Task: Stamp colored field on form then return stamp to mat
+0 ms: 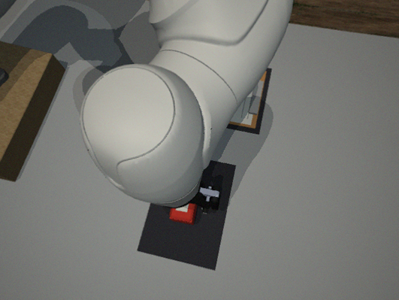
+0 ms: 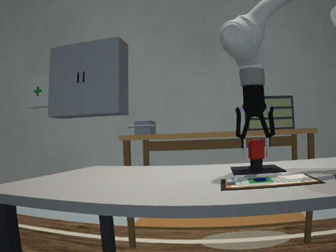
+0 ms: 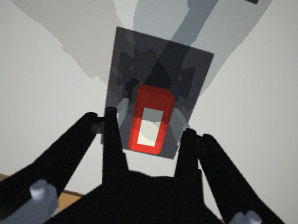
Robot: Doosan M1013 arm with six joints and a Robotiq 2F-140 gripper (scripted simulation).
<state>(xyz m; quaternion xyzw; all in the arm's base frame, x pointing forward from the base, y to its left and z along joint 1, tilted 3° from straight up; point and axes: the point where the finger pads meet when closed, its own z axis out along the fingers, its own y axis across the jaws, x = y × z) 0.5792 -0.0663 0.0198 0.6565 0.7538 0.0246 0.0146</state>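
Note:
The red stamp stands upright on its dark base on the dark mat. My gripper is straight above it, open, with one finger on each side of the red handle and a small gap on both sides. The wrist view shows the stamp from above between the fingertips, on the mat. The form lies just in front of the mat; its green field carries a dark blue mark. In the top view the arm hides most of the form and part of the stamp.
A wooden box sits at the table's left. A wooden side table with a metal box stands behind the table. A grey cabinet hangs on the wall.

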